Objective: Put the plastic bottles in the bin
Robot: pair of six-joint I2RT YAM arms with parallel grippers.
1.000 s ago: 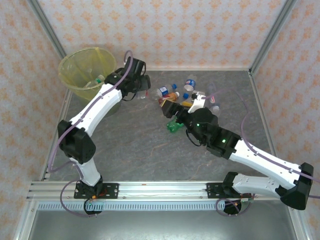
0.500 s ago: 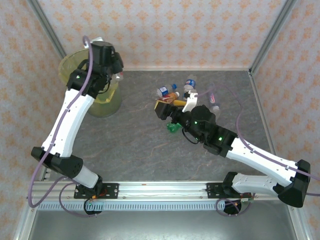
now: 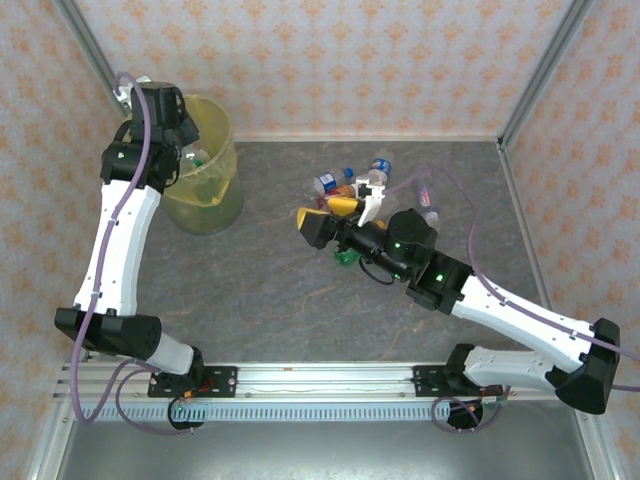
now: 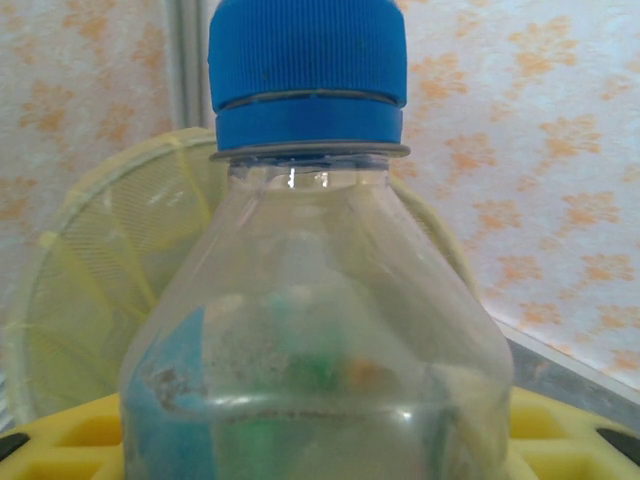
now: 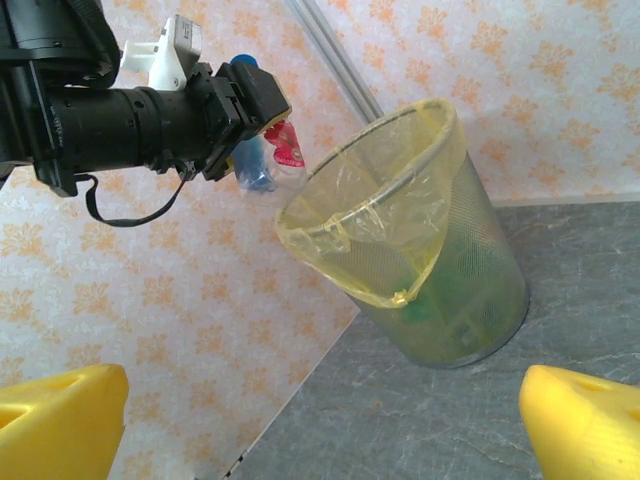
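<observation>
A metal rail along the near edge of the grey stone-patterned surface (image 3: 270, 300) carries both arms. The left arm (image 3: 110, 240) rises from its base at the near edge, folds at the elbow and stretches its long white link toward the far left corner. Its black wrist is raised beside the round mesh bin lined with a translucent yellow bag (image 5: 455, 250). The right arm (image 3: 500, 310) lies low, reaching diagonally from the near right to the middle of the surface.

The left end effector (image 4: 320, 450) is clamped on a clear plastic bottle with a blue cap (image 4: 315, 290), with yellow fingers (image 4: 70, 435) on either side of its body. The bottle hangs in the air just beside and above the bin's rim; whether it is over the opening I cannot tell. The right end effector (image 5: 325, 385) stands wide apart with nothing between its yellow tips, facing the bin.

A heap of small plastic bottles (image 3: 372, 180) lies just beyond the right wrist, partly covered by it, so the count is unclear. A green bottle (image 3: 346, 258) peeks from under that arm. Inside the bin, green shapes blur through the bag. The held bottle's lower half is cut off in the left wrist view.
</observation>
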